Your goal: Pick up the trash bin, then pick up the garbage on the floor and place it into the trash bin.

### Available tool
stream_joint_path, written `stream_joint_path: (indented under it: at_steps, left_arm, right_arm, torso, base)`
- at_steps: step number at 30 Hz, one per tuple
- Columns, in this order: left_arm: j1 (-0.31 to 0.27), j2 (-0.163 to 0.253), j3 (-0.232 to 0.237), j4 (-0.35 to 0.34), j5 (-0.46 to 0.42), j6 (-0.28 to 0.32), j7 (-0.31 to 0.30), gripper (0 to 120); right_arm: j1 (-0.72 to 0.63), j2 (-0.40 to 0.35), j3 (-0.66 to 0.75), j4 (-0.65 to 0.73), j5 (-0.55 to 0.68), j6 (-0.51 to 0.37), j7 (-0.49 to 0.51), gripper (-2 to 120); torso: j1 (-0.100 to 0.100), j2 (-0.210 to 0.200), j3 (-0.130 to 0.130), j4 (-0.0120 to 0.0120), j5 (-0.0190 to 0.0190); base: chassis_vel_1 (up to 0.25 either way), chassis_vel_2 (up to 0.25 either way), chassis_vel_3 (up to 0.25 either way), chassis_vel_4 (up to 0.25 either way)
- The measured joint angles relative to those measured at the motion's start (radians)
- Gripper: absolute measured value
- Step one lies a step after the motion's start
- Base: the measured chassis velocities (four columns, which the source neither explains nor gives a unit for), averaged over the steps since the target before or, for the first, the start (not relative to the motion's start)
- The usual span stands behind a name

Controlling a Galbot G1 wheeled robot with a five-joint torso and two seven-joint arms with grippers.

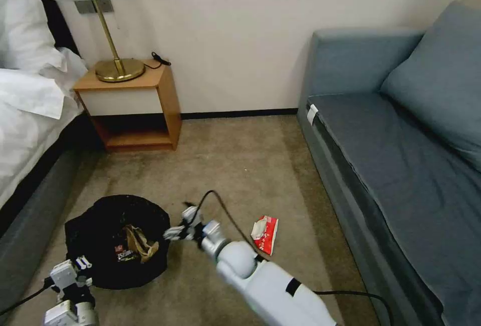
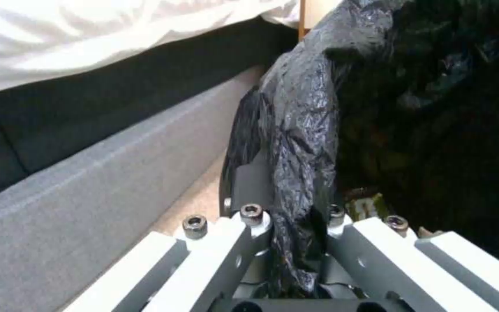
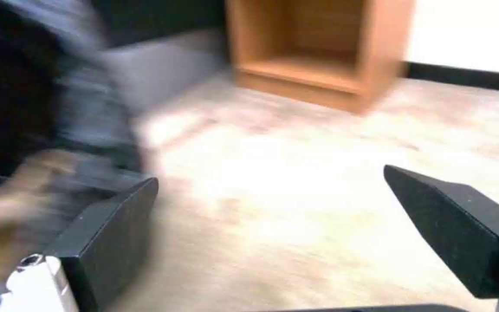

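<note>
The trash bin [image 1: 100,226], lined with a crinkled black bag, is at the lower left beside the bed. My left gripper [image 1: 80,265] is shut on its near rim; in the left wrist view the black bag [image 2: 301,130] is pinched between the fingers of the left gripper [image 2: 293,255]. Garbage lies inside the bin: a crumpled tan scrap [image 1: 140,243] and a small printed piece [image 1: 123,253]. A red-and-white wrapper [image 1: 266,233] lies on the carpet to the right. My right gripper [image 1: 178,225] hovers at the bin's right rim, open and empty, and its fingertips [image 3: 145,190] stand wide apart.
A wooden nightstand [image 1: 135,100] with a brass lamp [image 1: 117,68] stands against the far wall. The bed [image 1: 30,110] runs along the left, close to the bin. A blue-grey sofa [image 1: 401,155] lines the right. Bare carpet [image 1: 235,166] lies between them.
</note>
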State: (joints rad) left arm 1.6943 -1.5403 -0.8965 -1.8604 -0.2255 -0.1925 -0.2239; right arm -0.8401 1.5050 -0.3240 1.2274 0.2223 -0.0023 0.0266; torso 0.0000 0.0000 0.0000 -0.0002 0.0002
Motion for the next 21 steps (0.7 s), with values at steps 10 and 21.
stream_joint_path:
  at_steps: [10,21]
  left_arm:
    - [-0.014,0.003,0.010,0.013,0.009,0.002,0.000,3]
    - [-0.017,0.005,0.013,0.029,0.011,0.003,0.000,3]
  right_arm:
    - [0.019,0.031,0.091,-0.242,-0.153,-0.139,0.378,100]
    - [0.050,0.065,0.189,-0.413,-0.160,-0.190,0.480,100]
  torso:
    - [0.000,0.000,0.000,0.0001,0.0000]
    - [0.000,0.000,0.000,0.0002,-0.0001]
  base:
    - [0.000,0.000,0.000,0.000]
    - [0.000,0.000,0.000,0.000]
